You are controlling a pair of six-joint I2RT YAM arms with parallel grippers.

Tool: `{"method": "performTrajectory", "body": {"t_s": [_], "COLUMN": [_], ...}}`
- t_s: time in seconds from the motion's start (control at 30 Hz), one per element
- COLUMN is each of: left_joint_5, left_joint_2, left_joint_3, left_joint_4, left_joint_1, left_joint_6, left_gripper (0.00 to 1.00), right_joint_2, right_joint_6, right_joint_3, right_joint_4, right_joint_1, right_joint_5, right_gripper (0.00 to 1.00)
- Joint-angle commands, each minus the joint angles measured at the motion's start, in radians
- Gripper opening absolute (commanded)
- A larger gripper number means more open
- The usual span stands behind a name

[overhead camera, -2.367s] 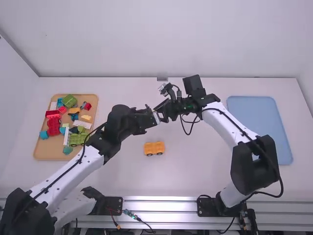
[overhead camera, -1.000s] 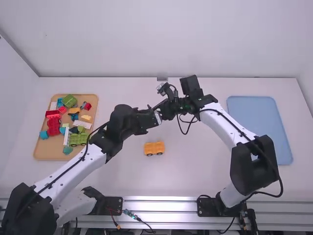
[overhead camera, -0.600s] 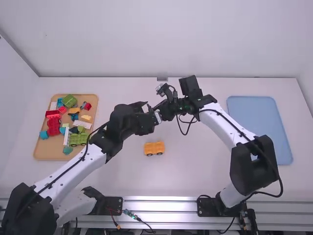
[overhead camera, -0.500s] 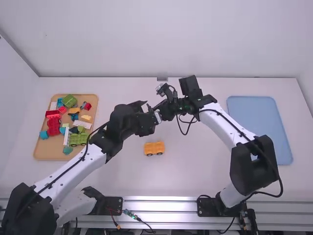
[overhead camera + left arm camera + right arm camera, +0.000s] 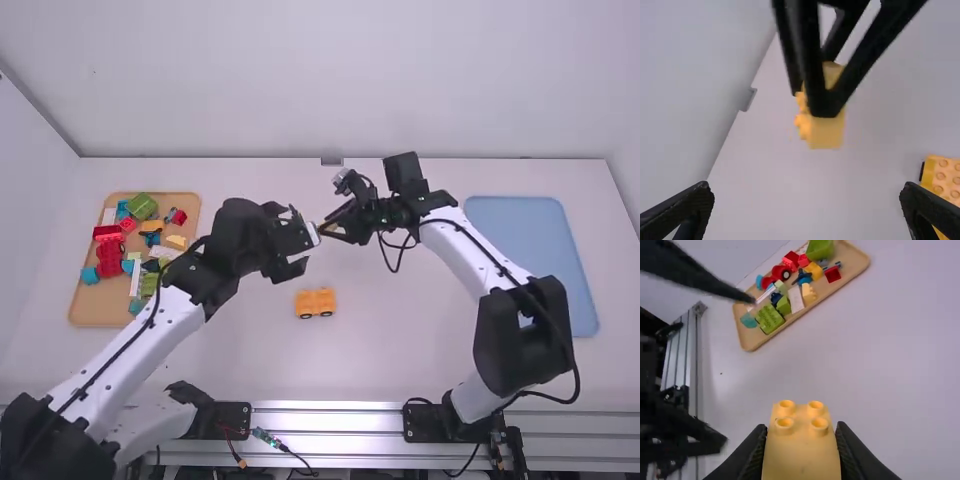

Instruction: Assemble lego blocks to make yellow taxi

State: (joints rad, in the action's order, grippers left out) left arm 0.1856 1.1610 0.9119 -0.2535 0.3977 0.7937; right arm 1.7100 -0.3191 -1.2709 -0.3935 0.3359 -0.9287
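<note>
In the high view my left gripper (image 5: 304, 240) faces my right gripper (image 5: 334, 227) above the table's middle. The left wrist view has my left gripper (image 5: 807, 192) open, nothing between its fingers. A yellow block (image 5: 827, 132) is pinched by the other gripper in that view. Seen from the right wrist, my right gripper (image 5: 801, 432) is shut on the yellow block (image 5: 801, 455), whose studs face the camera. The orange-yellow wheeled base (image 5: 315, 303) rests on the table, nearer the arm bases than both grippers.
A tan tray (image 5: 100, 318) at the left holds several loose blocks, among them a red wheeled piece (image 5: 110, 258) and a yellow block (image 5: 177, 242). A blue tray (image 5: 530, 250) lies at the right, beyond the right arm's links.
The two grippers were close together and have moved apart, the left one toward the left and the right one slightly right. The wheeled base has not moved.
</note>
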Motion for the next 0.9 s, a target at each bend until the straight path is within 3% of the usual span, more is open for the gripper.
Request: {"method": "performTrajectory", "body": {"t_s": [0.0, 0.37, 0.57, 0.87], "left_joint_5": [0.167, 0.649, 0.721, 0.773], "left_joint_2": [-0.028, 0.042, 0.185, 0.383], "left_joint_3": [0.06, 0.214, 0.313, 0.457], "left_joint_4": [-0.033, -0.286, -0.437, -0.591], "left_joint_1": [-0.06, -0.287, -0.273, -0.266], "left_joint_6": [0.027, 0.164, 0.27, 0.323], "left_gripper": [0.99, 0.99, 0.98, 0.94], "right_joint_2": [-0.001, -0.029, -0.075, -0.104], "right_joint_6": [-0.137, -0.526, -0.647, -0.677], "right_joint_3": [0.008, 0.006, 0.006, 0.006], "right_joint_4": [-0.023, -0.124, -0.163, -0.161], "right_joint_1": [-0.013, 0.005, 0.03, 0.039], "right_joint_5": [-0.013, -0.058, -0.034, -0.016], "right_gripper": [0.2, 0.17, 0.15, 0.12]}}
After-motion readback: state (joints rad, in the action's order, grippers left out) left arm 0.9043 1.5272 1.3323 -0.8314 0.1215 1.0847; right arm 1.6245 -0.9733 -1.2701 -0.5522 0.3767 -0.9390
